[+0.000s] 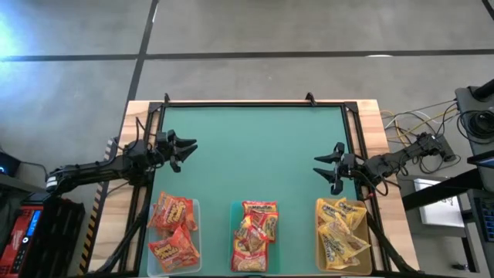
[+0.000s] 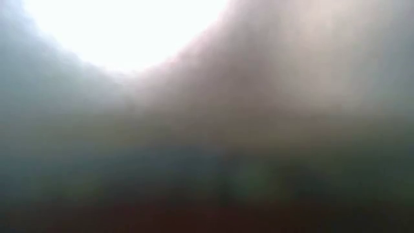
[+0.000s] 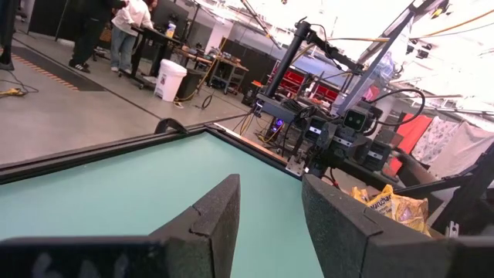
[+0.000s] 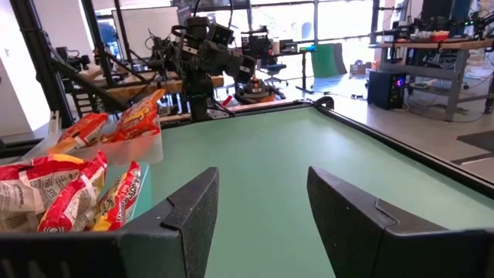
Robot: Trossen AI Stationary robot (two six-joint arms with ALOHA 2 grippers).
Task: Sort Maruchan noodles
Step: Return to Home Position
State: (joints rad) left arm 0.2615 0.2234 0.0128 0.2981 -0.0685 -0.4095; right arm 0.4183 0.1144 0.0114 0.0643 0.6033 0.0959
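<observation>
Noodles [image 1: 251, 228] seemingly colour-sorted in bins [image 1: 234, 218]; left gripper [image 1: 185, 153], right gripper [image 1: 323, 170], jaws apart

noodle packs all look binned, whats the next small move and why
Probably pull both arms back to rest: left claw and right claw are open and empty over the mat, and every visible noodle pack lies in a bin.

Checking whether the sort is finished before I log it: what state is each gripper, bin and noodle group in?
Left gripper: jaws open, empty, over the mat's left side.
Right gripper: jaws open, empty, over the mat's right side.
Orange packs: in the transparent bin.
Red packs: in the green bin.
Yellow packs: in the orange bin.
</observation>
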